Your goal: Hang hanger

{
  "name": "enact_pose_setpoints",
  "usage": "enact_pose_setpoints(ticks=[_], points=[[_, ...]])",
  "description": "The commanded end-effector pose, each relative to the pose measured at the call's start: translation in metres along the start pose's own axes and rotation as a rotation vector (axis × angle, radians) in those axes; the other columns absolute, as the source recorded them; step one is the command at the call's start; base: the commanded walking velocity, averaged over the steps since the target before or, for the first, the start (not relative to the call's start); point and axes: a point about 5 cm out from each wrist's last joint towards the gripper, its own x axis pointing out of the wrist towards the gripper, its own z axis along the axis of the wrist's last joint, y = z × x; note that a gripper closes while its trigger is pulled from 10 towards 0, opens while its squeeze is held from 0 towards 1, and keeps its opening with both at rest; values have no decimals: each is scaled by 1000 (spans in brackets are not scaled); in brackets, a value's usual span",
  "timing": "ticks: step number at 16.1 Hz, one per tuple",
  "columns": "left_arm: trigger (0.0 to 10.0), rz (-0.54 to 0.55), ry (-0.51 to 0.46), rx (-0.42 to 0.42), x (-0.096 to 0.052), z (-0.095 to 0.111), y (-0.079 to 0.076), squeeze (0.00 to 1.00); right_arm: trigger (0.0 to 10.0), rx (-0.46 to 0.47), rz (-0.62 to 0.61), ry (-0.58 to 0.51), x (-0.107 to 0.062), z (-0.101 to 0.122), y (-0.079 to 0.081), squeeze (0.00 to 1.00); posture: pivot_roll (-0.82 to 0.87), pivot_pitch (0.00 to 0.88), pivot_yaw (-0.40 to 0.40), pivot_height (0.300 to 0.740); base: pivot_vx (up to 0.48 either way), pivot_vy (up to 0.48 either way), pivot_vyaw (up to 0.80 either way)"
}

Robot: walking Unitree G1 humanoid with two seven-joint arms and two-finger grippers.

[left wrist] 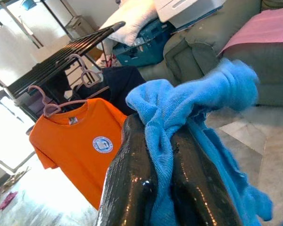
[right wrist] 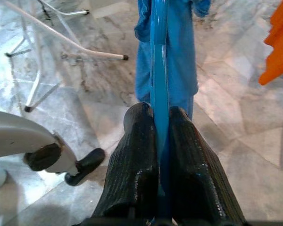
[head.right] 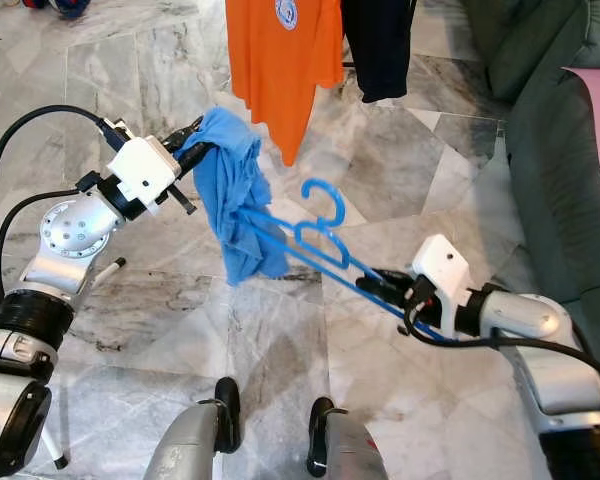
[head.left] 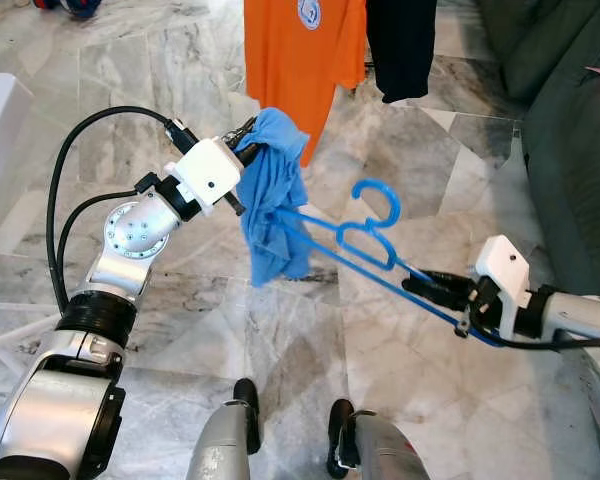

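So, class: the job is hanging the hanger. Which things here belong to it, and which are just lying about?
Part of the job:
bright blue plastic hanger
blue towelling cloth
left tool
right tool
black drying rack

Lying about:
orange T-shirt
grey-green sofa

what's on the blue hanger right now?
A blue cloth drapes over the blue hanger's far end, covering that end. Left end effector pinches the cloth; the hook is bare.

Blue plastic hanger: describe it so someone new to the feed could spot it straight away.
Look over the grey marble floor in front of the drying rack, below the hanging orange T-shirt. Between the two silver arms runs the blue plastic hanger, pinched at one end by the right tool, its other end inside the blue towelling cloth gripped by the left tool. Unlike the pink hangers on the rack, its hook is free.
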Motion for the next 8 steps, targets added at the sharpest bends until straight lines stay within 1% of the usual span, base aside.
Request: enact_pose_setpoints(ticks=[1, 3, 5, 7, 8], points=[[10000, 7, -4, 8, -4, 1, 1, 0, 10000, -2, -19, 5, 1, -4, 0, 0, 56, 353, 22, 740, 0, 0, 0], [10000, 27, -9, -5, -6, 2, 4, 0, 10000, 10, -44, -7, 6, -5, -2, 0, 62, 351, 21, 740, 0, 0, 0], [10000, 38, -15, 1, -6, 5, 5, 0, 10000, 23, -29, -12, 11, -8, 1, 0, 68, 349, 18, 740, 0, 0, 0], [10000, 46, -15, -2, -6, 6, 7, 0, 10000, 27, -25, -8, 13, -10, 1, 0, 68, 347, 17, 740, 0, 0, 0], [10000, 48, -16, 0, -5, 7, 7, 0, 10000, 36, -4, -1, 14, -13, 4, 0, 69, 346, 16, 740, 0, 0, 0]])
